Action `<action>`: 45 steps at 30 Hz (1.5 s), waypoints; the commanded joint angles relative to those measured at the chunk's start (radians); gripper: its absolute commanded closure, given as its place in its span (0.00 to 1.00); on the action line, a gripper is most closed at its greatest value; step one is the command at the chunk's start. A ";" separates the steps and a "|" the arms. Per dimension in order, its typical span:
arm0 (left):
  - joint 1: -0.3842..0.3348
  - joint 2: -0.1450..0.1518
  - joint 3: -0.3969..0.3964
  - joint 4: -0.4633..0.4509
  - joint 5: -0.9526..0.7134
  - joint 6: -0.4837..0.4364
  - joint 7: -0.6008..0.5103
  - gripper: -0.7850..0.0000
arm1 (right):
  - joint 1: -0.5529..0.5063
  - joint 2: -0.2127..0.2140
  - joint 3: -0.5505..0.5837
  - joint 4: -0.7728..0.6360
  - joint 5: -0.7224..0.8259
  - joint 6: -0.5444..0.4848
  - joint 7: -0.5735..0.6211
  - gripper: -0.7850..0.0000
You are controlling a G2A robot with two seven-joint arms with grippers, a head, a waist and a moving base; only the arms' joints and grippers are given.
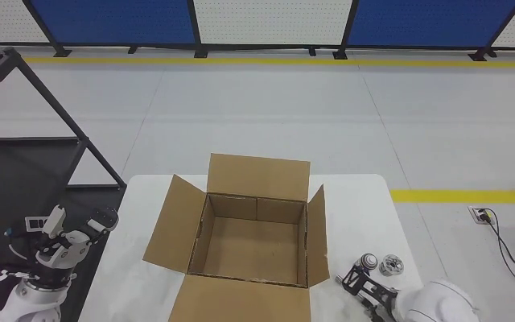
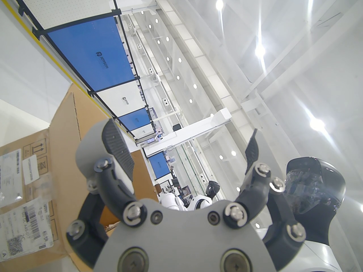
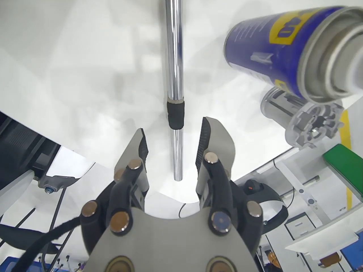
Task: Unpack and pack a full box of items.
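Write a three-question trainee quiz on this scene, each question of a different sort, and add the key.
1. True or false: the cardboard box holds several items.
2. Multiple choice: what lies on the table in line with the gap between the right tool's fingers? A) a mug B) a chrome rod C) a roll of tape
3. Fill in the blank: the left tool and the right tool are both ___ (open or shut).

Key: 1 false, the box is empty; 2 B; 3 open.
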 commanded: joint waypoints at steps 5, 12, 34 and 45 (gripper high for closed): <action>0.000 0.000 0.000 0.000 0.000 0.000 0.000 0.00 | -0.179 0.017 0.171 -0.233 0.006 0.018 -0.074 0.00; 0.000 0.000 0.000 0.000 0.000 0.000 0.000 0.00 | -0.347 0.016 0.403 -0.367 0.157 0.008 -0.307 0.00; 0.000 0.000 0.000 0.000 0.000 0.000 0.000 0.00 | -0.415 0.011 0.514 -0.365 0.296 -0.060 -0.467 0.00; 0.000 0.000 0.000 0.000 0.000 0.000 0.000 0.00 | -0.382 0.022 0.415 -0.217 0.213 -0.132 -0.399 0.00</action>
